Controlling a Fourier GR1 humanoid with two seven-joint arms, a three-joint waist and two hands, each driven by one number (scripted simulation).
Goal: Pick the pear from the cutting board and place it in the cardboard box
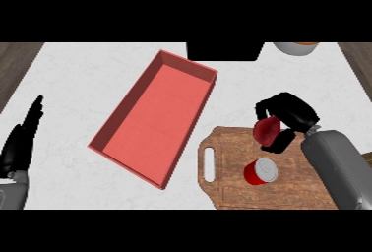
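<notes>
Red can (260,172) stands nearest on cutting board (291,189), tabletop (80,74) beneath. Right robot hand (291,115), at can's 12 o'clock, curls round red pear (266,129) over board's far edge. Best lift clear, carry toward 10 o'clock into red box (156,118). Left robot hand (22,140) rests open at 9 o'clock.

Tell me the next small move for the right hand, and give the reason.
Probably lift straight up. The right hand has its fingers curled round the red pear above the cutting board, so raising it first should clear the red can before carrying it left to the red box.
</notes>
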